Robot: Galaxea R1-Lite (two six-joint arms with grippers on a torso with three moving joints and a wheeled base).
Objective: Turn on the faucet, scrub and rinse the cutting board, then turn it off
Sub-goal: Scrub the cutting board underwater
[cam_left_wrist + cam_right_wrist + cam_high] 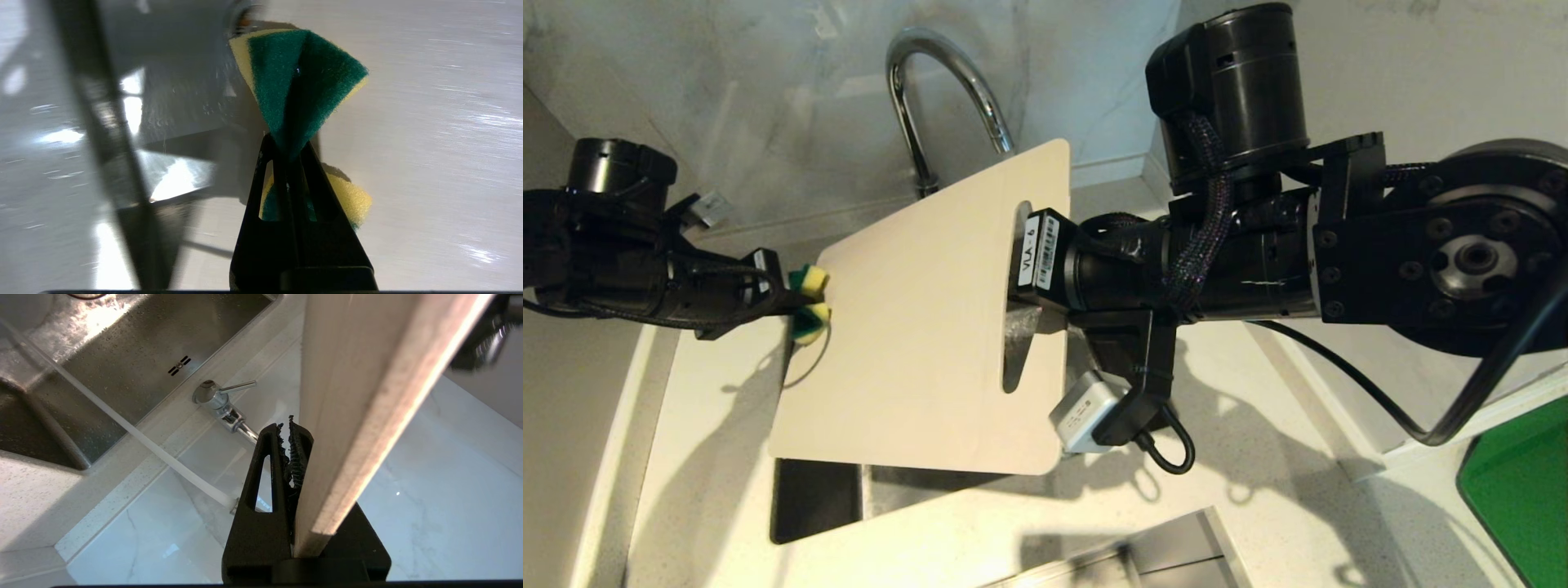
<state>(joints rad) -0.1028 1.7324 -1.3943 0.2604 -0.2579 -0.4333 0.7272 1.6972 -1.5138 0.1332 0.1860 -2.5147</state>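
Over the steel sink (817,498) set into the pale counter (1258,523), the right hand (1025,269) is clamped on the slot-handle end of the thin beige-white wooden cutting board (915,343), holding it under the chrome gooseneck faucet (931,73), likely for rinsing. The left hand (788,302), pinched tight on a green-and-yellow sponge (810,302), meets the board's far edge to scrub.
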